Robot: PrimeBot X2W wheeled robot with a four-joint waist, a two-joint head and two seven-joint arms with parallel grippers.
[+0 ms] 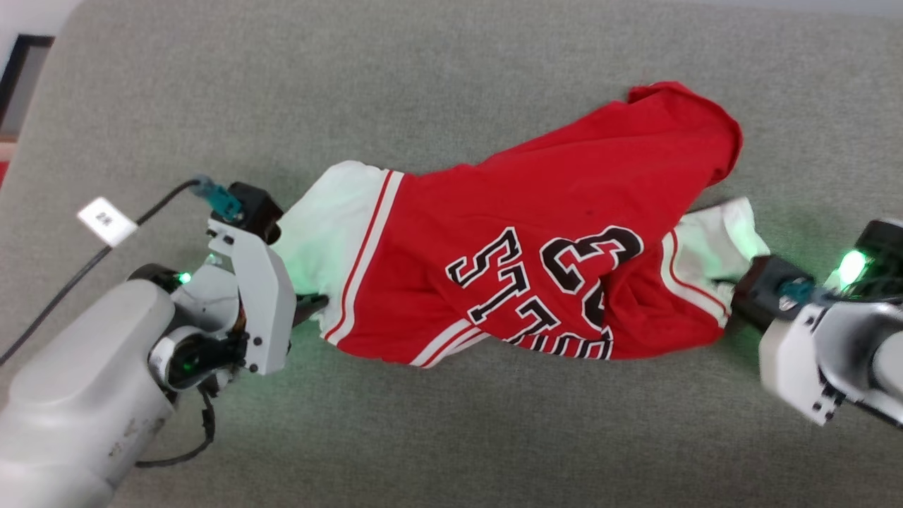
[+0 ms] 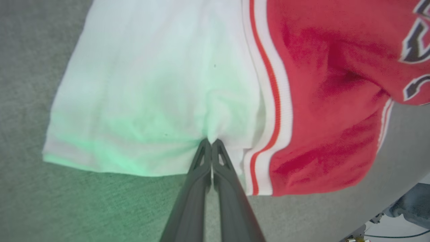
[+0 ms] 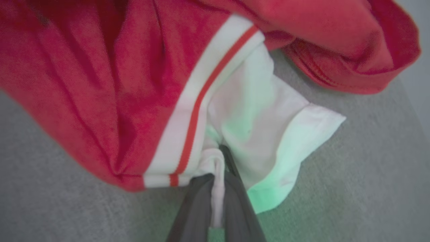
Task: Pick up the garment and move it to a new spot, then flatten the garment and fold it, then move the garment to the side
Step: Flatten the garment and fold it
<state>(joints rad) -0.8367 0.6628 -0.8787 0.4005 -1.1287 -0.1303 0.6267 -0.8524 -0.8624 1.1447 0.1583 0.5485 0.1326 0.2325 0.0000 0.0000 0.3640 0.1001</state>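
— How are your arms set?

— My left forearm (image 1: 77,374) comes in from the lower left, and its wrist (image 1: 254,296) is bent so that my left claw (image 2: 211,143) points toward my right. My right forearm (image 1: 885,367) reaches in from the right edge, and my right claw (image 3: 220,158) points back toward my left.

— And the claws themselves?

— Both are closed. The left fingers (image 2: 196,188) meet tip to tip, pinching a white edge of the garment (image 1: 564,212). The right fingers (image 3: 240,201) squeeze a white fold of it between them.
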